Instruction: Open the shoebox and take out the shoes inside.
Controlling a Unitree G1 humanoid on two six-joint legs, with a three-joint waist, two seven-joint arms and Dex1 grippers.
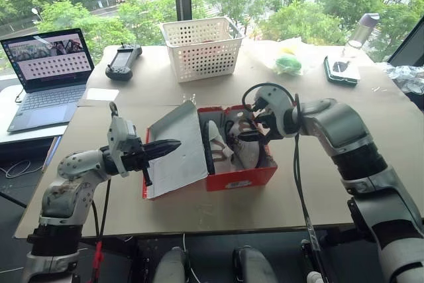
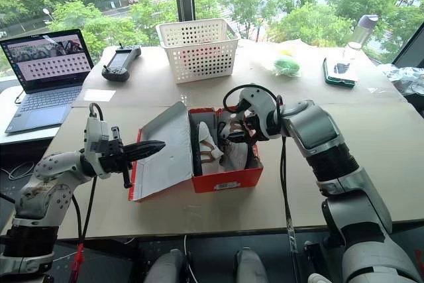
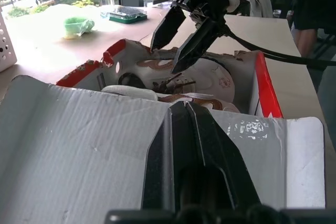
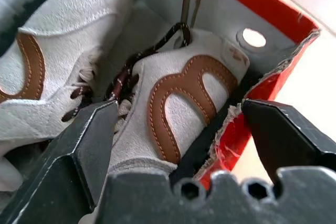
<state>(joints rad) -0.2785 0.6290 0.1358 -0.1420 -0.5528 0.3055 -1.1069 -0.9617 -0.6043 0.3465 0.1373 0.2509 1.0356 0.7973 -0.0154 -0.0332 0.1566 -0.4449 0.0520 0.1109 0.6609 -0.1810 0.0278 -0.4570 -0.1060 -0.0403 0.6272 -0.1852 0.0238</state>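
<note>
One red rectangular cardboard shoebox is sitting open near the front edge of the brown tabletop, its pale grey lid leaning back toward the left. The left gripper, fingers pressed together, is resting against that lid. Inside the box are lying two off-white suede sneakers with brown curved trim and dark laces. The right gripper is hanging over them, fingers spread wide, one straddling the box wall. Farther back is standing one white perforated plastic basket.
</note>
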